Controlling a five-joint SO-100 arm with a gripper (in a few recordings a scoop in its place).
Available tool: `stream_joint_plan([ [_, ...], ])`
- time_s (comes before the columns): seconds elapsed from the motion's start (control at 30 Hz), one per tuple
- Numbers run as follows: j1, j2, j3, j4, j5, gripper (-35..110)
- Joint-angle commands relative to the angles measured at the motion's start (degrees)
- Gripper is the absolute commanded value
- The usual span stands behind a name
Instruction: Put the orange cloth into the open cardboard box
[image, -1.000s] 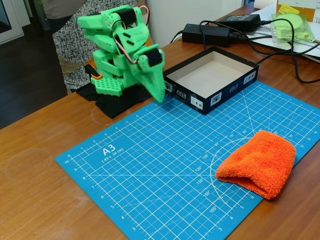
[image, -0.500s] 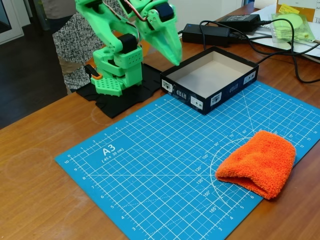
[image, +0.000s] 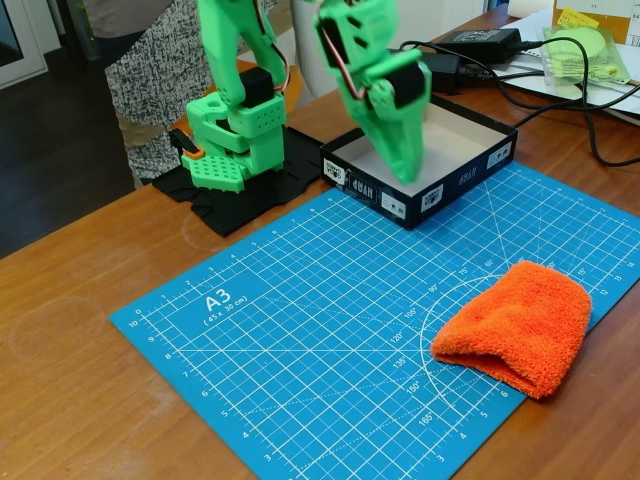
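The orange cloth (image: 518, 326), one bright fluffy terry towel folded thick, lies in the fixed view on the right part of a blue A3 cutting mat (image: 300, 320), its near corner reaching past the mat's edge; its long axis runs from lower left to upper right. One open cardboard box (image: 470, 160), shallow, black-walled with white labels and pale inside, stands at the mat's far edge, well apart from the cloth. The mat rests on a brown wooden worktop (image: 80, 330). One green arm's gripper (image: 408, 172) hangs point-down before the box, jaws together, empty. Two black power adapters (image: 440, 62) lie behind.
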Motion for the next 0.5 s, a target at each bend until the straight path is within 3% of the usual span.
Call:
stream_joint_plan([
  [0.0,1.05,-8.88,-5.01,-2.11,1.14,4],
  [0.13,1.93,-16.00,-5.01,-8.61,1.05,4],
  [0.27,4.31,-21.36,-6.33,-16.52,2.99,17],
  [0.37,4.92,-24.52,-12.04,-16.52,-0.70,32],
  [0.47,5.19,-25.58,-16.79,-16.08,-2.02,36],
])
